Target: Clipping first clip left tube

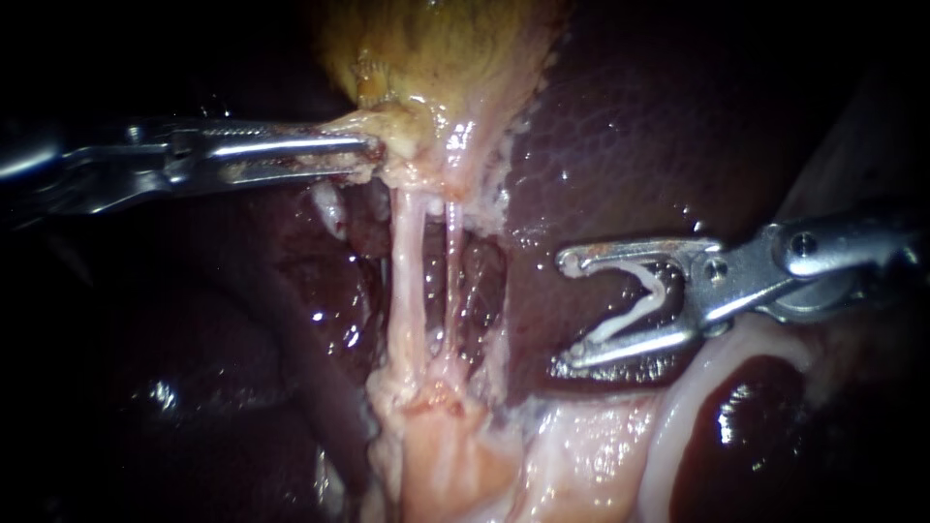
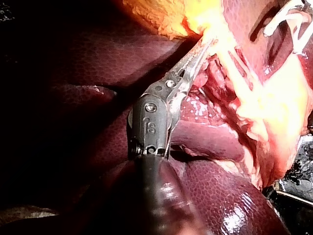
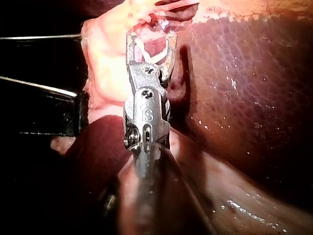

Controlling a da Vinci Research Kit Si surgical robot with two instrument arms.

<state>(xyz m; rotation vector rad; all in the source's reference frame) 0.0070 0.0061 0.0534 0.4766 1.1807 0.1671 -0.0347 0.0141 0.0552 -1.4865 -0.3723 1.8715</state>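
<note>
Two pale tubes run down from the yellowish gallbladder (image 1: 436,48): the thicker left tube (image 1: 407,281) and the thinner right tube (image 1: 452,281). My left instrument (image 1: 373,150) comes in level from the left, its jaws shut on pale tissue at the gallbladder's lower end; the left wrist view shows the same grip (image 2: 208,41). My right instrument (image 1: 572,310) lies over the liver, right of both tubes and clear of them. Its jaws stand wide apart, and a white clip (image 1: 639,300) seated between them touches both. The right wrist view shows this instrument (image 3: 151,36) and the clip (image 3: 151,56).
Dark red liver (image 1: 620,145) fills the right and lower left. Pale fatty tissue (image 1: 446,455) spreads below the tubes. A pale curved band (image 1: 678,416) lies under the right instrument. The right instrument's jaws (image 2: 288,19) show in the left wrist view beyond the tubes.
</note>
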